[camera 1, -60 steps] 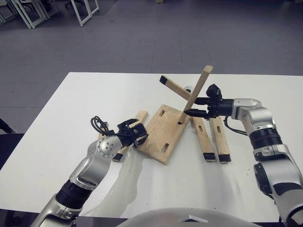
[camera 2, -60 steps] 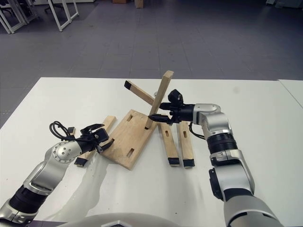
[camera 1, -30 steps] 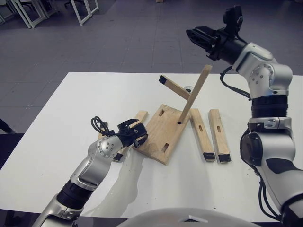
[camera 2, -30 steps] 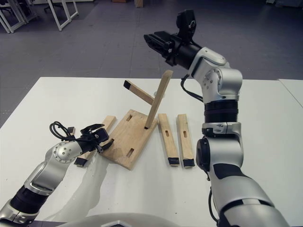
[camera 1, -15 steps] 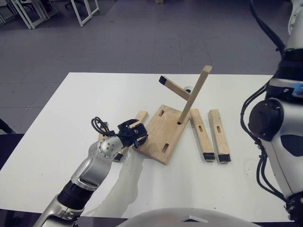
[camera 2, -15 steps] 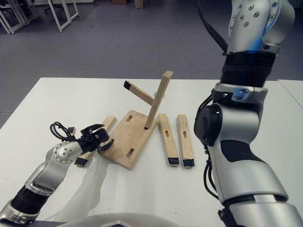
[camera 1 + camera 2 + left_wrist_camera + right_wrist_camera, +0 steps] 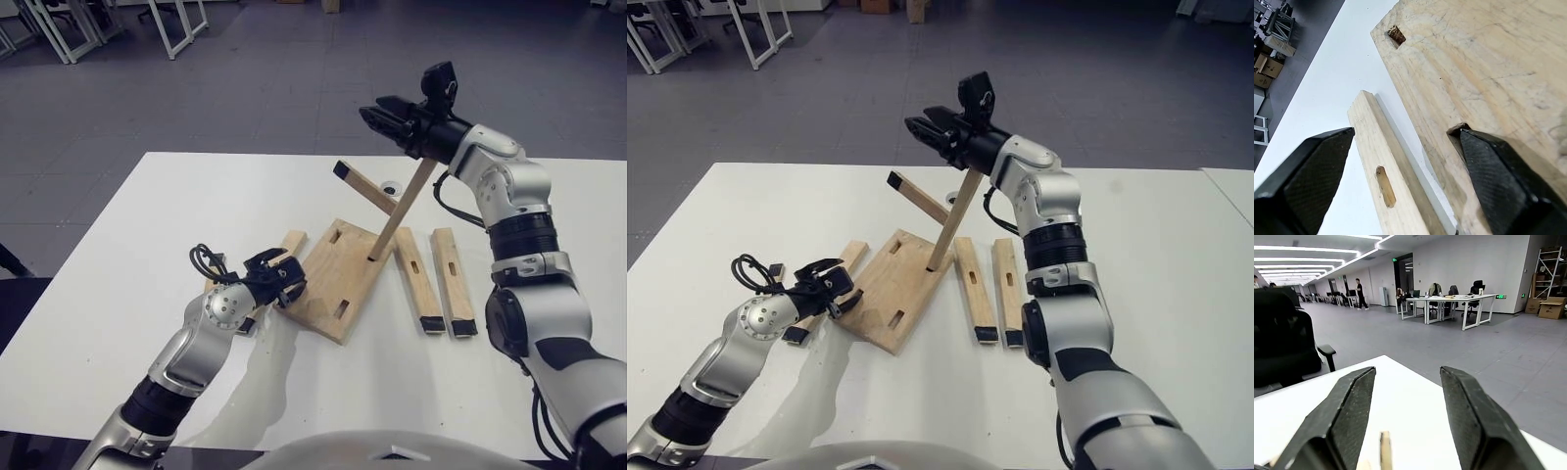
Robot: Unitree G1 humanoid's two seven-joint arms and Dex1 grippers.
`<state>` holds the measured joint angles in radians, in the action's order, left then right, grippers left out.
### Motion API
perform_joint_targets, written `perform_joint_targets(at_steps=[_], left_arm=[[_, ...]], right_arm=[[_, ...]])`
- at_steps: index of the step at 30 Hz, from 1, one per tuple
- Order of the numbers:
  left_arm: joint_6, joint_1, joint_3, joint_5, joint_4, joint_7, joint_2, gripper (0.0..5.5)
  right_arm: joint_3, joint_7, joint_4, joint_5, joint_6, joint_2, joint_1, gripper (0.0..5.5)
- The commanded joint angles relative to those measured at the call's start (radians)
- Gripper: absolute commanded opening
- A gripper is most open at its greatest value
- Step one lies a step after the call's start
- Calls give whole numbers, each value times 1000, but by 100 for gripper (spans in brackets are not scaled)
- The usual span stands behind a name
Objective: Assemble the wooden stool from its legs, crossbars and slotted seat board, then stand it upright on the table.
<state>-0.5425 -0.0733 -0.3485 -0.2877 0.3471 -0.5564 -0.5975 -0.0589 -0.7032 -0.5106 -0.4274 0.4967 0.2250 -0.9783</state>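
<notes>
Right gripper (image 7: pixel 377 113), jaws apart, returns above pale wooden leg (image 7: pixel 400 208) standing unaided in slotted seat board (image 7: pixel 328 284); left gripper (image 7: pixel 284 281), fingers spread, unmoved.

**Where my four cameras look**

My two head cameras sit high behind the arms and look forward and down over the white table (image 7: pixel 147 225), with grey floor (image 7: pixel 294 78) beyond. They share nearly the whole scene, each set slightly sideways of the other.

My left wrist camera sits very close to the seat board (image 7: pixel 1488 63). It looks along the board's edge through the left gripper (image 7: pixel 1406 133), with a loose leg (image 7: pixel 1376 147) alongside. The head views share that corner.

My right wrist camera sits high and faces level through the right gripper (image 7: pixel 1408 369). It looks past the upright leg's (image 7: pixel 1385 450) top toward distant desks (image 7: pixel 1449 298).
</notes>
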Motion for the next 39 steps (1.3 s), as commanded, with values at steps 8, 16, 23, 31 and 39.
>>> perform_joint_targets(at_steps=[8,16,23,31,39], left_arm=[[-56,20,-20,-25,-25,1,19,399],[-320,-85,12,-57,-80,183,245,399],[-356,-220,58,-54,-233,364,438,399],[-251,-185,229,-21,-54,420,384,399],[-7,-124,489,180,259,497,500,399]], right_arm=[[-307,260,351,-270,117,90,-259,240],[-239,332,260,-22,93,288,41,240],[-172,374,643,-33,286,234,563,240],[-108,400,933,16,259,198,985,240],[-54,416,1012,110,186,197,1191,367]])
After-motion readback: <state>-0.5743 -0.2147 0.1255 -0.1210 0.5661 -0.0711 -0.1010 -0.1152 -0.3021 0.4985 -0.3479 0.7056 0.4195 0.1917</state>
